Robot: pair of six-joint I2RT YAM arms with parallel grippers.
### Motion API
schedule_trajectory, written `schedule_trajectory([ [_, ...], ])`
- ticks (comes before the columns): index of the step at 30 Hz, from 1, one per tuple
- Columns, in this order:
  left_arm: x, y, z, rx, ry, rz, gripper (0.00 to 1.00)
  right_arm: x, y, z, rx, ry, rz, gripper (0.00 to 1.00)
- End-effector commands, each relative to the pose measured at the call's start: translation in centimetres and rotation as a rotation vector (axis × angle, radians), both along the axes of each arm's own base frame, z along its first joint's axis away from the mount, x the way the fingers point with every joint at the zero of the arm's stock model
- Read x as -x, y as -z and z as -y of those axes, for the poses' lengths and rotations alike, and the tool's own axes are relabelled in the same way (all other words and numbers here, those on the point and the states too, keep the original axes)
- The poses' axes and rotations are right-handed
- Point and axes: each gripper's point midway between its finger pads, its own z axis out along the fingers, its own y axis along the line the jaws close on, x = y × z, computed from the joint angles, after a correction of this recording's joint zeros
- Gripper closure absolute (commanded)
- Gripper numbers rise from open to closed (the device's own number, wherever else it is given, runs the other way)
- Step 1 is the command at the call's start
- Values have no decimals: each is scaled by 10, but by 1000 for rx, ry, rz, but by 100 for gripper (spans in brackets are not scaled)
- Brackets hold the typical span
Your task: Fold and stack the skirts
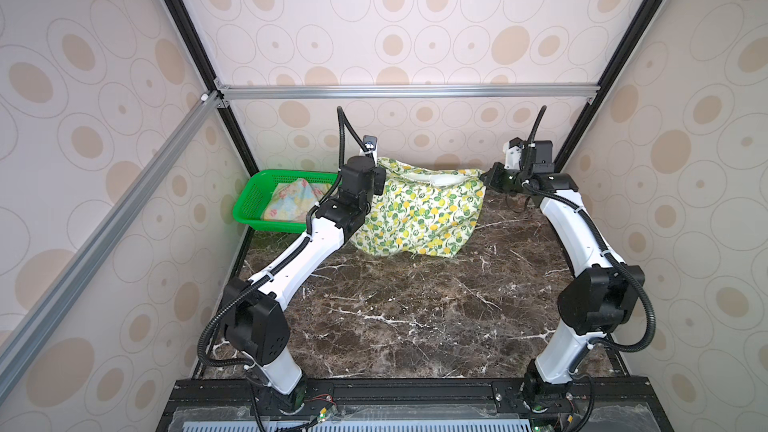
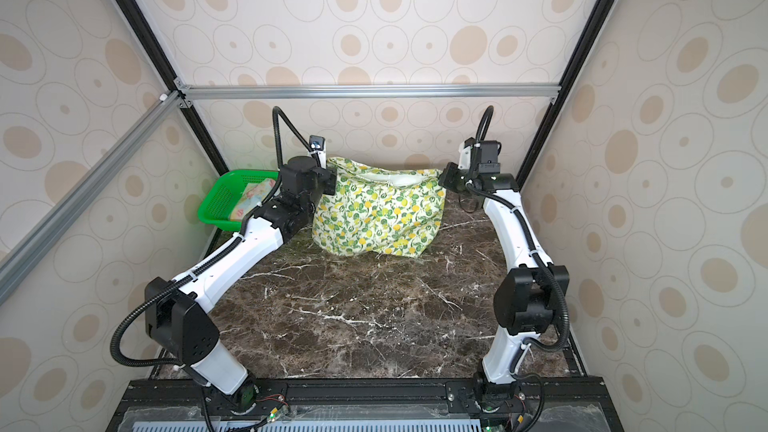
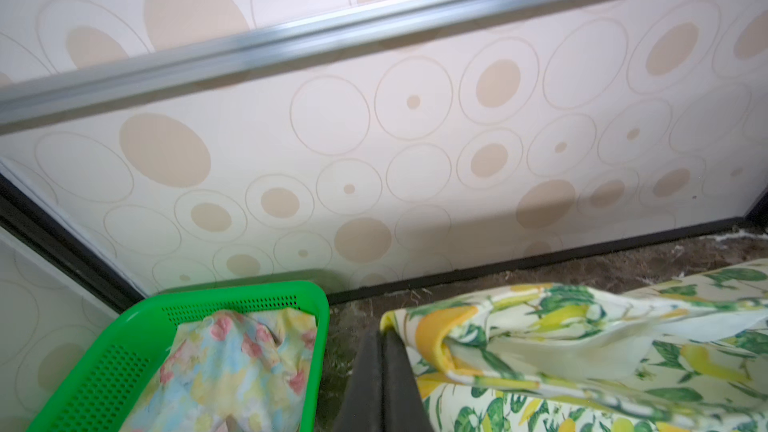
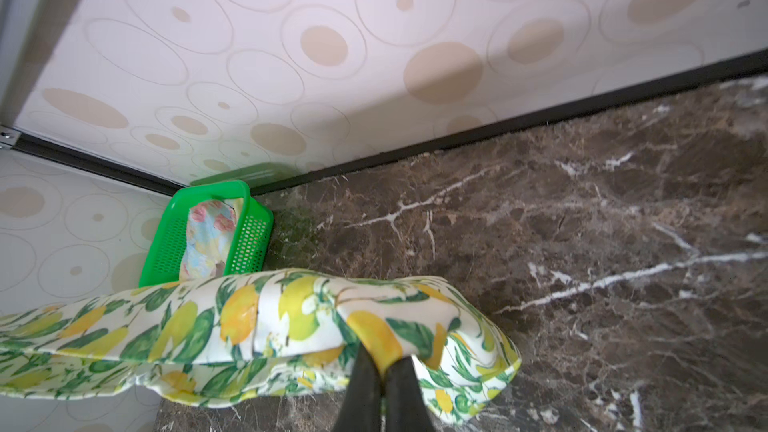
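Observation:
The white skirt with lemons and leaves hangs stretched between my two grippers at the back of the table, and its lower edge rests on the marble. My left gripper is shut on its upper left corner. At the upper right corner, my right gripper is shut on the cloth. The pastel yellow-blue skirt with pink flowers lies crumpled in the green basket.
The green perforated basket stands in the back left corner against the walls. Dark marble tabletop stretches in front of the lemon skirt. Patterned walls close in three sides.

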Motion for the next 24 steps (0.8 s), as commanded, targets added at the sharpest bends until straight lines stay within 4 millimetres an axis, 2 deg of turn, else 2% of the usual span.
schedule_trajectory([
  [1,14,-65,-18,51,-28,173,100,16,-39,5,33,-17,88,100],
  [3,23,-60,-22,76,-19,183,100,28,-39,5,39,-23,96,100],
  [5,38,-46,-24,108,4,183,100,45,-33,3,33,-41,100,100],
  [7,54,-29,-29,128,27,172,100,62,-19,0,27,-61,82,100],
  [9,68,2,-34,135,33,116,100,83,4,-1,35,-73,33,100],
  [10,74,22,-35,145,36,68,100,96,19,-4,30,-85,6,100],
  [16,118,161,-30,201,62,-249,100,171,144,-29,57,-133,-243,100],
  [19,145,203,-25,227,60,-351,100,208,195,-33,58,-123,-376,100],
  [20,155,215,-24,236,62,-382,93,219,206,-39,37,-135,-398,100],
  [21,164,223,-22,240,73,-408,75,229,212,-43,25,-148,-413,94],
  [22,174,230,-22,244,74,-433,56,237,216,-45,23,-152,-427,81],
  [23,184,235,-23,242,71,-453,42,242,216,-44,22,-147,-433,71],
  [24,191,237,-23,237,75,-466,38,249,213,-50,28,-174,-431,65],
])
